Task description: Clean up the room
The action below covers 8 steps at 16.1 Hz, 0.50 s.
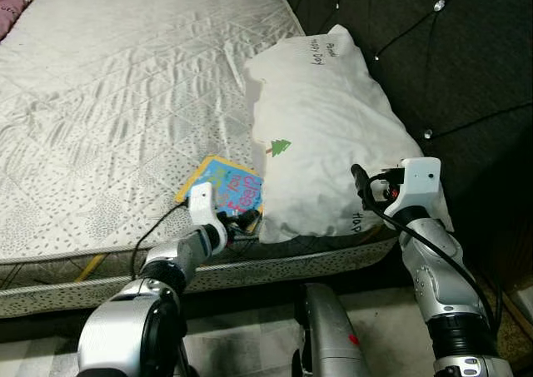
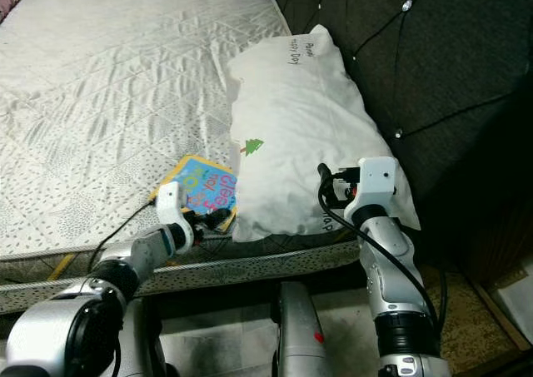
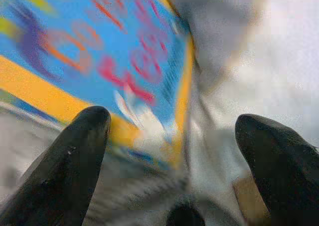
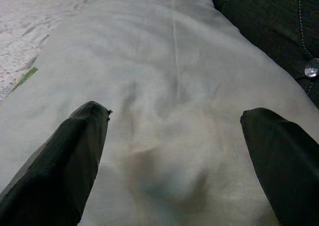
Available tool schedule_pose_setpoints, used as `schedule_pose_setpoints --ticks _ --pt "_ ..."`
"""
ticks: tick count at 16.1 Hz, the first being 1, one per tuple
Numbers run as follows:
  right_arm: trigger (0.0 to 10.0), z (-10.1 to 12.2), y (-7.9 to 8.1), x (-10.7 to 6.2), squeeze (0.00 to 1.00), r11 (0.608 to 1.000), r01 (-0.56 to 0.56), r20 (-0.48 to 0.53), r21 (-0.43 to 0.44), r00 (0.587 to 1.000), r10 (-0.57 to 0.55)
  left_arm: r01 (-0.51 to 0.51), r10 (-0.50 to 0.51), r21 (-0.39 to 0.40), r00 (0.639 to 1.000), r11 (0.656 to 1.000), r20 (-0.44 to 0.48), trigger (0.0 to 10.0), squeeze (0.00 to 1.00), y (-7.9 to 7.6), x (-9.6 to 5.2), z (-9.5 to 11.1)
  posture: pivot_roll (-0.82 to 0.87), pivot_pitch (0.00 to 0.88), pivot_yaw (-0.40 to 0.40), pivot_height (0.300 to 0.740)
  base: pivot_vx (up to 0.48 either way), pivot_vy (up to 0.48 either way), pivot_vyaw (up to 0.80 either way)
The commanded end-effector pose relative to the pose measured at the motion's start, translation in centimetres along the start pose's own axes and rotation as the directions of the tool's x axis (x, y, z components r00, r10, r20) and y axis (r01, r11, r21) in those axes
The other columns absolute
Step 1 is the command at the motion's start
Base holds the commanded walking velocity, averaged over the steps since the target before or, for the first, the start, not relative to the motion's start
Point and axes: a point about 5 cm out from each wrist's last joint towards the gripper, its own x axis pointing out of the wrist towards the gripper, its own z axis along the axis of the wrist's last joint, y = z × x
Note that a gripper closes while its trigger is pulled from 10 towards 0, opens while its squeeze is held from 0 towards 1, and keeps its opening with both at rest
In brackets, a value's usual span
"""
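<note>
A blue and yellow picture book (image 1: 226,186) lies near the front edge of the bed (image 1: 108,111), its right side tucked under the white pillow (image 1: 325,136). The left gripper (image 3: 174,136) sits just at the book's corner, fingers (image 3: 70,166) spread wide. The right gripper (image 4: 174,136) hovers over the pillow's near end, fingers wide apart, beside the dark tufted headboard (image 1: 450,61).
</note>
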Motion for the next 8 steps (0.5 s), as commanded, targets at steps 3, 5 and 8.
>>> schedule_pose_setpoints --ticks 3,5,8 --pt "10.0 -0.7 0.2 -0.3 0.00 1.000 0.002 -0.020 0.008 1.000 -0.002 -0.095 0.103 -0.053 0.982 0.994 0.159 10.0 0.00 2.9 -1.6 2.7 -0.16 0.094 -0.044 0.543 0.000 0.000 0.00" --pt "10.0 -0.8 0.4 -0.2 0.00 1.000 -0.003 -0.023 0.011 1.000 0.003 -0.126 0.136 -0.054 0.962 0.991 0.236 10.0 0.00 4.1 -2.6 4.1 -0.15 0.094 -0.044 0.543 0.000 0.000 0.00" --pt "10.0 -0.9 0.6 -0.1 0.00 1.000 -0.008 -0.028 0.017 1.000 0.008 -0.321 0.340 -0.112 0.883 0.940 0.324 10.0 0.00 7.8 -5.2 4.8 -0.14 0.102 -0.049 0.543 0.000 0.000 0.00"
